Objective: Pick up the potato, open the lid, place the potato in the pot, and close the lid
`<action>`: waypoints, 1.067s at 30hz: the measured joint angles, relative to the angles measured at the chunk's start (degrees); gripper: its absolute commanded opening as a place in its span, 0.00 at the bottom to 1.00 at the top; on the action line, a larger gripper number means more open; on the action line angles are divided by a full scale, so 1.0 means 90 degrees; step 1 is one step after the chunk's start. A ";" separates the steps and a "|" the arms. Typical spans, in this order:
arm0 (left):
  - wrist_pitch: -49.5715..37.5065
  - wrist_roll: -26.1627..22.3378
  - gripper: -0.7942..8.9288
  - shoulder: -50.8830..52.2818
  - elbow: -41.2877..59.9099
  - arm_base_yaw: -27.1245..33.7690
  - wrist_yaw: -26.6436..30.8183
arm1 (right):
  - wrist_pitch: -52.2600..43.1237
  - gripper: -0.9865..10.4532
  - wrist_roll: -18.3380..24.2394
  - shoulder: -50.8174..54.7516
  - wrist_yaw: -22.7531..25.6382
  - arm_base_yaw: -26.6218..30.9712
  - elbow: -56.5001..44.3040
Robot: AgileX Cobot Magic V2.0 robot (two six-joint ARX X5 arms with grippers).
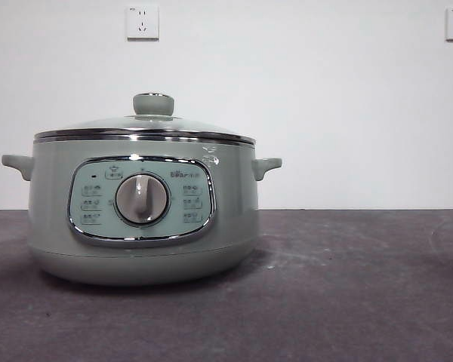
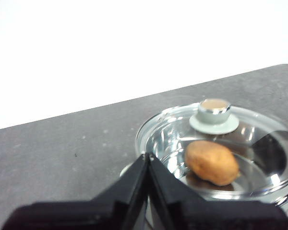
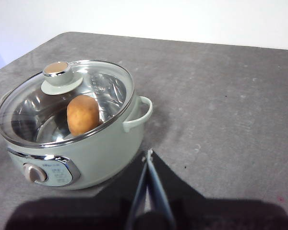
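The pale green pot (image 1: 143,219) stands on the dark table at the left of the front view, with the glass lid (image 1: 145,127) closed on it. Its green knob (image 1: 153,103) points up. The potato (image 3: 83,115) lies inside the pot under the lid; it also shows through the glass in the left wrist view (image 2: 211,162). My left gripper (image 2: 147,155) is shut and empty, above and beside the pot's rim. My right gripper (image 3: 148,153) is shut and empty, held above the table beside the pot (image 3: 86,153). Neither arm shows in the front view.
The dark grey table (image 1: 347,286) stretches to the right of the pot. A white wall with two sockets (image 1: 142,23) stands behind. The pot's side handle (image 3: 140,114) juts toward my right gripper.
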State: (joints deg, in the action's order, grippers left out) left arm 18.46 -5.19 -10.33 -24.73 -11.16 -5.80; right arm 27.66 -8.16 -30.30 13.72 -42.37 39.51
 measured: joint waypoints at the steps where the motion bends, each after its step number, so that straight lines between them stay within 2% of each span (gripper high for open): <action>1: -0.0121 -0.0019 0.08 0.0170 0.0274 0.0172 -0.0136 | 0.0000 0.09 0.0000 0.0000 0.0000 0.0000 0.0000; 6: -0.0447 -0.0027 0.08 0.0797 0.1457 0.0799 -0.0316 | 0.0000 0.09 0.0000 0.0000 0.0000 0.0000 0.0000; 11: -0.0457 -0.0027 0.08 0.1110 0.2125 0.1110 -0.0335 | 0.0002 0.09 -0.0002 0.0000 0.0000 0.0000 0.0000; 19: -0.0721 -0.0024 0.08 0.1110 0.2552 0.1188 -0.0357 | 0.0002 0.09 0.0000 0.0000 0.0000 0.0000 0.0000; 32: -0.0743 0.0107 0.08 0.1117 0.2560 0.1188 -0.0372 | 0.0019 0.09 0.0000 0.0000 0.0000 0.0000 0.0000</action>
State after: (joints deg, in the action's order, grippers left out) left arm 11.77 -4.23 -0.27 -1.69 -0.47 -9.15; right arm 27.83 -8.16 -30.30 13.72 -42.37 39.51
